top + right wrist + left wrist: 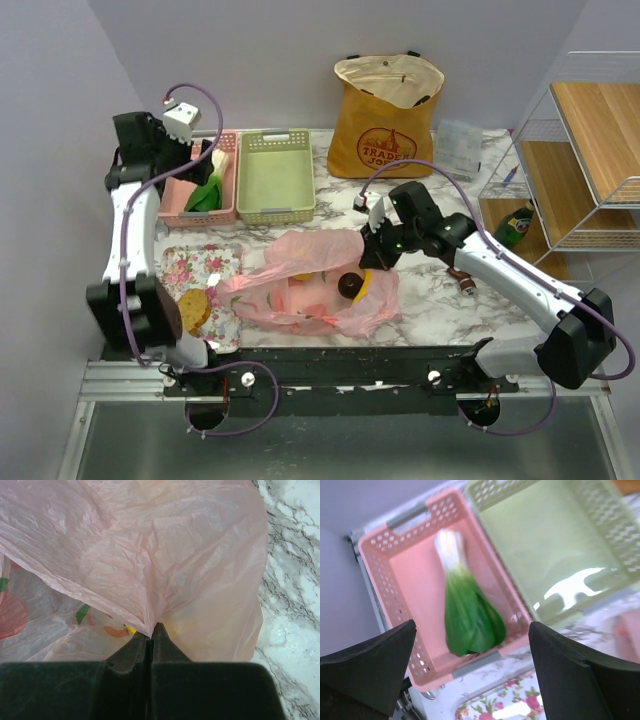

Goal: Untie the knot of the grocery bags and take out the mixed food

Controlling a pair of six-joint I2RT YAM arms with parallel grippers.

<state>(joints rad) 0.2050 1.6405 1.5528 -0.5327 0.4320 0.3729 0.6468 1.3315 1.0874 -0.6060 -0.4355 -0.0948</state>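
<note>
1. The left gripper [471,626] is hanging over the pink basket [385,565] with its jaws spread wide and is gripping nothing.
2. The leek [465,615] is lying flat on the floor of that basket, below the gap between the two fingers [375,660] and apart from both. Its white end is pointing toward the far handle and its green leaves toward the near wall.
3. The right gripper [151,632] is pinching a fold of the pink plastic bag [165,555]. Its fingertips are pressing together with only the thin film between them.
4. The bag is lying crumpled on the middle of the marble table [440,300], toward the near edge.
5. A dark round fruit [349,287] and a curved yellow thing are sitting at the bag's right side, just beside the right gripper. Whether they are inside the film or on top of it cannot be told.
6. Orange, red and green shapes are showing through the film in the right wrist view, too blurred to identify.
7. The green basket [276,140] is standing right beside the pink one at the far left.
8. The mustard-yellow tote [385,135] is standing upright at the far edge, mouth open.
9. A floral tray [195,262] is carrying a bread slice [193,308] at the near left, just beside the bag.
10. A wire shelf [600,110] with wooden boards is standing at the right, with a green bottle [513,226] on its lower level. Pale lilac walls are enclosing the table.
</note>
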